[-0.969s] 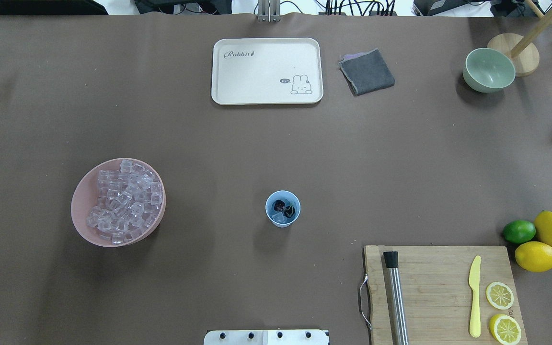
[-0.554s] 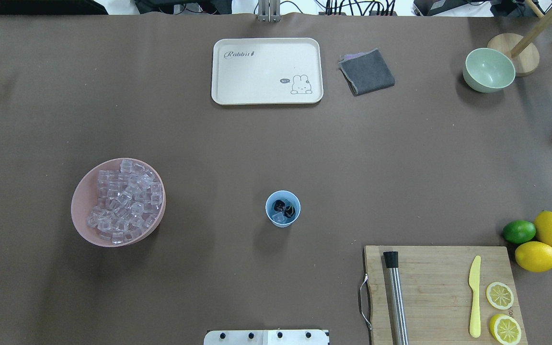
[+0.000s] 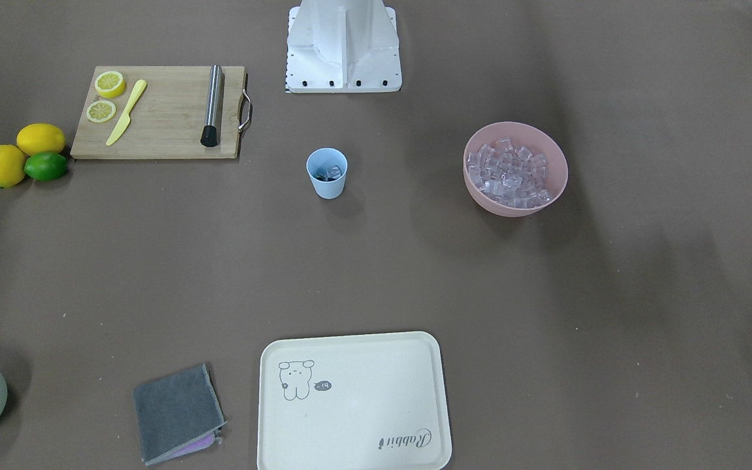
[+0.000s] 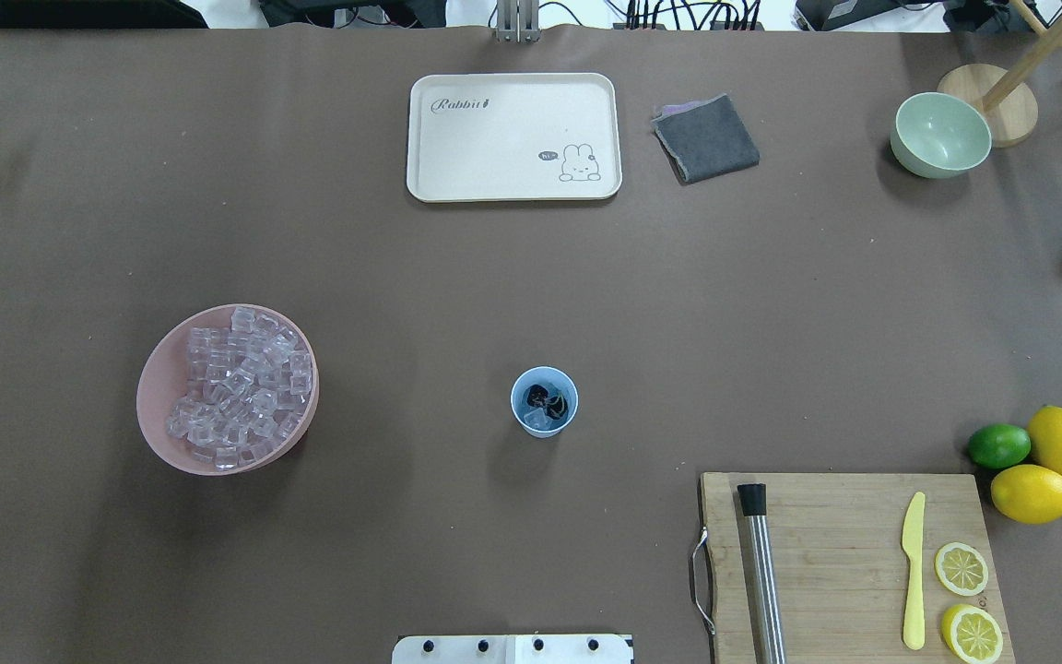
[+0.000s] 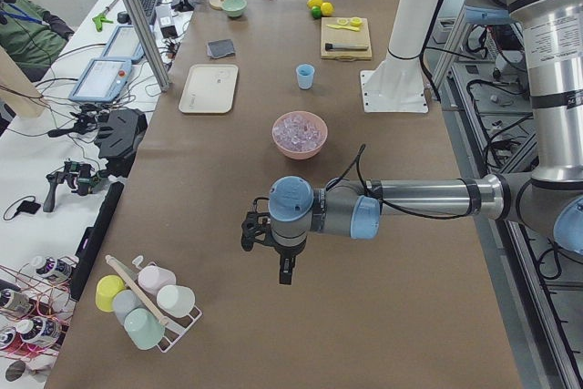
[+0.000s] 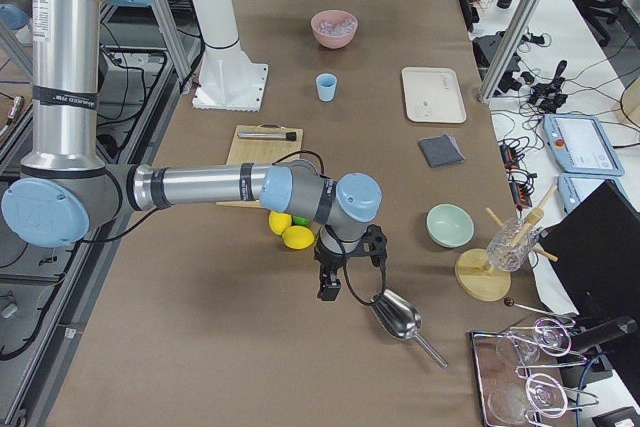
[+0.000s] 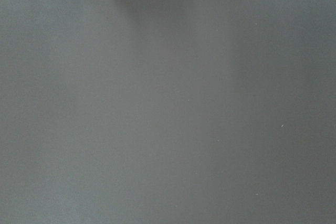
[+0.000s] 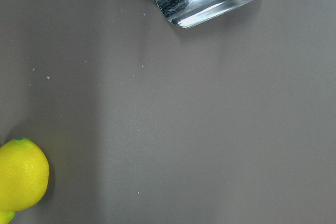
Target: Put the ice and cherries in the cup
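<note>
The light blue cup [image 4: 544,401] stands upright near the table's middle. It holds dark cherries [image 4: 546,397] and a piece of ice [image 4: 537,420]. The cup also shows in the front view [image 3: 327,173]. More ice [image 4: 241,387] fills the pink bowl [image 4: 155,397] to the left. The left gripper [image 5: 286,272] hangs far off past the pink bowl toward the table's left end. The right gripper [image 6: 327,292] hangs over bare table by the lemons [image 6: 296,237] and the metal scoop [image 6: 398,315]. For both grippers I cannot tell open or shut.
A cream tray [image 4: 513,136], a grey cloth [image 4: 706,138] and a pale green bowl [image 4: 940,135] lie at the far side. A cutting board [image 4: 849,563] carries a steel muddler [image 4: 760,572], a yellow knife and lemon slices. A lime [image 4: 998,445] sits beside two lemons.
</note>
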You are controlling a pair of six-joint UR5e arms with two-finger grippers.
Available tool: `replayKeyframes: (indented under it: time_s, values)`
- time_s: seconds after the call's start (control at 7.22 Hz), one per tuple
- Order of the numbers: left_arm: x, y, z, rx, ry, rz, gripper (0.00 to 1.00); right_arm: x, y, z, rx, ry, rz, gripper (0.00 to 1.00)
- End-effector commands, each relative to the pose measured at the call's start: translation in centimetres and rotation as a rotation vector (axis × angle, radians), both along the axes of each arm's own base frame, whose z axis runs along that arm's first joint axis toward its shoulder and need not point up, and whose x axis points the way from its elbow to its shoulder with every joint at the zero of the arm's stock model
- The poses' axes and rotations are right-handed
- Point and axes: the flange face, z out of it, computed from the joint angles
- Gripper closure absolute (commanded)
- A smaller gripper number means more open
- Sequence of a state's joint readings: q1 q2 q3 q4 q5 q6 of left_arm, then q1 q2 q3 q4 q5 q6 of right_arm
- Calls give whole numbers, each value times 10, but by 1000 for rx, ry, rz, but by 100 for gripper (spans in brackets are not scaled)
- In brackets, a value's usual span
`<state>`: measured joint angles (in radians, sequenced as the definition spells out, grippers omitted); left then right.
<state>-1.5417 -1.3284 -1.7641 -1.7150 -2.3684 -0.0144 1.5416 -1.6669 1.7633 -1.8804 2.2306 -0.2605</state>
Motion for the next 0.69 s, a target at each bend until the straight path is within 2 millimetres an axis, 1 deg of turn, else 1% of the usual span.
replayKeyframes:
  time_s: [0.0,0.28,0.42,0.55]
  values:
    - [0,0,0,0,0,0,2,8,-3,-5,12,-2,18,0]
    - [0,-1,0,2,-1,0,2,10,-3,-12,29,-2,22,0]
    - [0,-2,-1,4,-1,0,2,10,0,-5,12,-2,22,0]
    - [0,-3,-2,7,0,0,2,9,-1,-8,17,-9,25,0]
